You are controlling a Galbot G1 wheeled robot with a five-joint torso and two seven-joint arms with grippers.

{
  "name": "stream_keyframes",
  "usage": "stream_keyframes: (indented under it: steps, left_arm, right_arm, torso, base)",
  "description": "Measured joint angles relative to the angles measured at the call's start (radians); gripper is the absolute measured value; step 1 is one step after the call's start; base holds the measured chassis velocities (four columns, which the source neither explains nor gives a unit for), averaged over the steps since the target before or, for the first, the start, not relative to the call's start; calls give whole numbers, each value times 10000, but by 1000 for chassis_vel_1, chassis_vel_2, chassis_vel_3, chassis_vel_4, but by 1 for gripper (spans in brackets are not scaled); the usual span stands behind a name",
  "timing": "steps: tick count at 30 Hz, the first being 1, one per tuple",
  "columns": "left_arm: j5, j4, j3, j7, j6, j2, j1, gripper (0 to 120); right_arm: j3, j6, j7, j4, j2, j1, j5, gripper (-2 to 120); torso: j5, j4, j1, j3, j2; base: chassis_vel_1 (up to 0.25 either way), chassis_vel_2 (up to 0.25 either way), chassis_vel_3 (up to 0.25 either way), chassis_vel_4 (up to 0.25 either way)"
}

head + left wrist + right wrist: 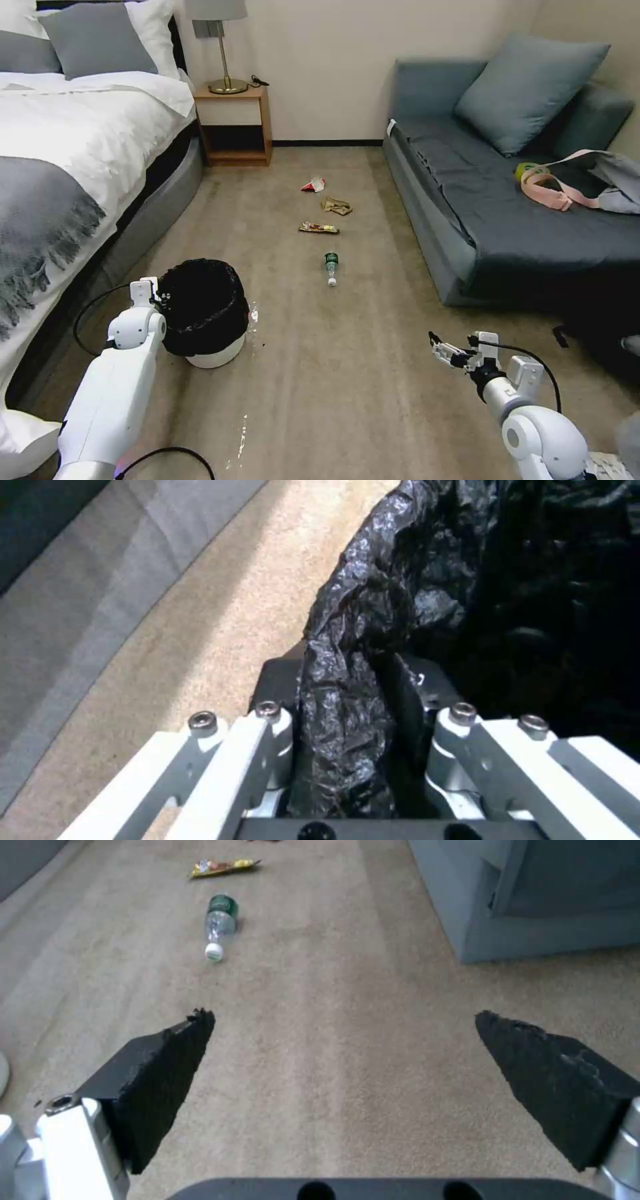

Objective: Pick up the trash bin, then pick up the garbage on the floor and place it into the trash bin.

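The white left arm is reaching low, its left gripper (pixel 353 730) clamping something; the right gripper (pixel 343 1080) is hovering, black fingers spread wide

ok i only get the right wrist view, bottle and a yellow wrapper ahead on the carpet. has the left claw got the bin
observer: yes, the left claw is shut on the trash bin, pinching its black bag at the rim.
operator: is the bin off the floor
observer: doesn't look like it, its white base seems to sit on the carpet beside the bed.
operator: any litter past the wrapper
observer: two more pieces, a crumpled tan paper and beyond it a red-and-white wrapper, toward the nightstand.
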Motion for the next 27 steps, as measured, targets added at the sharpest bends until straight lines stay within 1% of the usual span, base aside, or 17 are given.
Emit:
stream_keyframes:
  steps: [1,2,5,8,10,11,14,15,18,21,23,25,27]
  left_arm:
    - [0,0,0,0,0,0,0,25]
    - [-3,-279,-50,0,12,5,160,22]
    - [41,-836,-170,-8,34,30,472,15]
    - [161,-1025,-249,-14,39,46,603,15]
    - [290,-1408,-366,16,34,94,838,12]
    - [290,-1408,-366,16,34,94,838,12]
    - [400,-1814,-545,3,8,132,1098,11]
    - [400,-1814,-545,3,8,132,1098,11]
    - [513,-2194,-749,-68,-56,180,1333,8]
    - [597,-2348,-829,-76,-76,193,1435,8]
    - [748,-2734,-983,-81,-101,230,1638,6]
    - [796,-2836,-1014,-81,-106,238,1688,5]
    - [966,-3249,-1115,-83,-113,256,1900,4]
  right_arm:
    - [0,0,0,0,0,0,0,100]
    - [5,-13,44,58,13,-36,42,100]
    - [12,-58,100,215,58,-108,109,100]
    - [17,-66,108,277,90,-148,110,100]
    - [20,-70,115,360,133,-211,108,100]
    - [20,-70,115,360,133,-211,108,100]
    - [14,-76,123,433,183,-288,100,100]
    - [14,-76,123,433,183,-288,100,100]
    - [-14,-87,129,516,217,-336,101,100]
    - [-17,-89,130,552,227,-362,104,100]
    - [-12,-91,132,622,230,-433,150,100]
    - [-8,-91,132,645,231,-450,175,100]
    - [6,-91,131,729,232,-511,243,100]
  torso:
    - [0,0,0,0,0]
    - [-3,2,0,1,0]
    - [-8,0,0,2,-1]
    - [-10,-4,0,3,-2]
    - [-9,-7,1,4,-2]
    - [-9,-7,1,4,-2]
    - [-9,-9,2,5,-3]
    - [-9,-9,2,5,-3]
    - [2,-2,1,3,-2]
    - [2,0,1,2,-3]
    - [7,-1,1,1,-3]
    - [8,-2,2,1,-3]
    - [7,1,2,1,-2]
  base:
    - [0,0,0,0]
    - [0,0,0,0]
    - [0,0,0,0]
    - [0,0,0,0]
    - [0,0,0,0]
    - [0,0,0,0]
    - [0,0,0,0]
    - [0,0,0,0]
    - [0,0,0,0]
    - [0,0,0,0]
    - [0,0,0,0]
    - [0,0,0,0]
    - [0,0,0,0]
